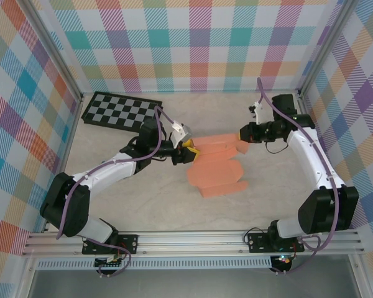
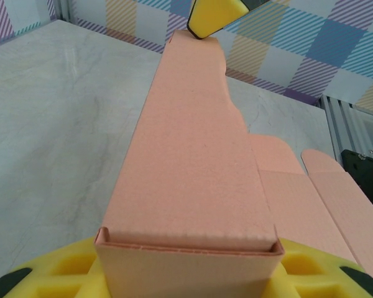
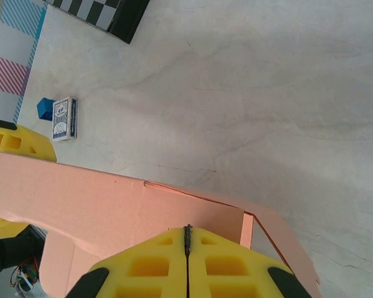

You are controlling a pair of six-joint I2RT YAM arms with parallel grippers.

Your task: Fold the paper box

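I'm looking down on the pale, marble-patterned table [image 1: 143, 205]. A black-and-grey checkerboard panel [image 1: 120, 110] lies flat at its far left corner.

Near the middle is the salmon-orange thin-card paper box [image 1: 216, 162], partly folded. One long section is raised into a narrow sleeve [image 2: 193, 174] that spans between the two arms. The rest, with its rounded flaps, hangs in the air on the near side.

The left gripper [image 1: 188, 149] is clamped on the left, closed end of that sleeve, with its yellow foam pads on either side of the card.

The right gripper [image 3: 188, 261] has its yellow pads pressed tight together, and its tip [image 2: 214, 15] touches the sleeve's right end. I can't tell whether any card edge is nipped between them.

In the right wrist view, a small blue-and-white pack of playing cards [image 3: 64, 118] lies on the table by the wall. A tiny blue cube [image 3: 45, 108] sits just beside it.
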